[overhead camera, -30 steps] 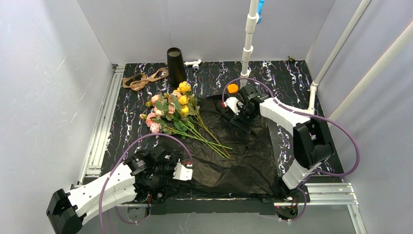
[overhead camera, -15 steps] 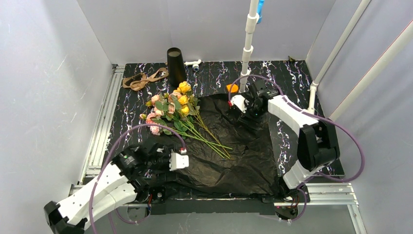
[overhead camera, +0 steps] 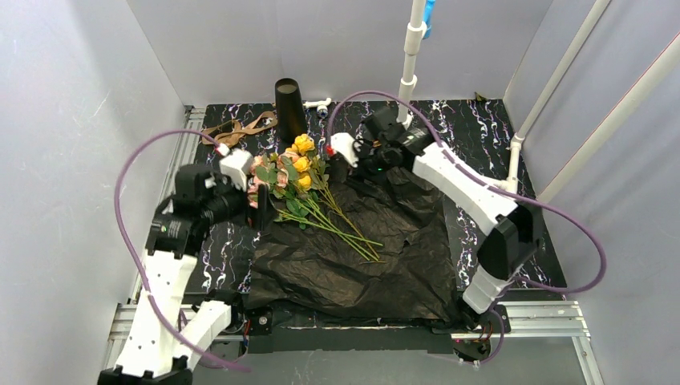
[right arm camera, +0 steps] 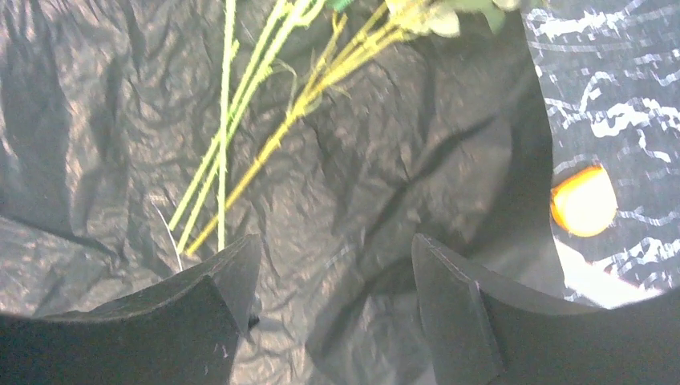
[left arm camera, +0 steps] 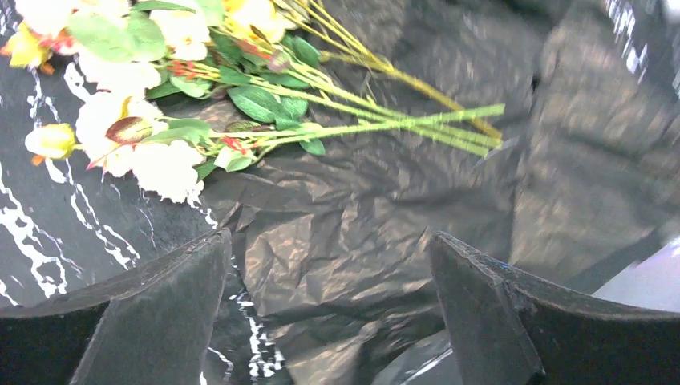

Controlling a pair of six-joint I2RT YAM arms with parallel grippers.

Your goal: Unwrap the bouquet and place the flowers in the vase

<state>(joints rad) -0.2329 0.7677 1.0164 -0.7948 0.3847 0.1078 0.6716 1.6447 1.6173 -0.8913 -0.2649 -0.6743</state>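
With left gripper (overhead camera: 261,211) and right gripper (overhead camera: 341,170) gaping empty, I'm fearing a pinch at ten o'clock catching paper (overhead camera: 385,257) along with the flowers (overhead camera: 282,180).

The top camera looks down from above and behind the arm bases (overhead camera: 473,341), taking in the whole table (overhead camera: 481,120). Each wrist camera looks down from close by between its own fingers (left arm camera: 160,313); all three views share the paper (left arm camera: 345,241) and flowers (left arm camera: 265,104).

The left gripper (overhead camera: 261,207) has swung up from the wrapping paper's (overhead camera: 377,265) near edge to beside the pink flowers (overhead camera: 281,178), while the right gripper (overhead camera: 340,170) has moved left toward the yellow ones.
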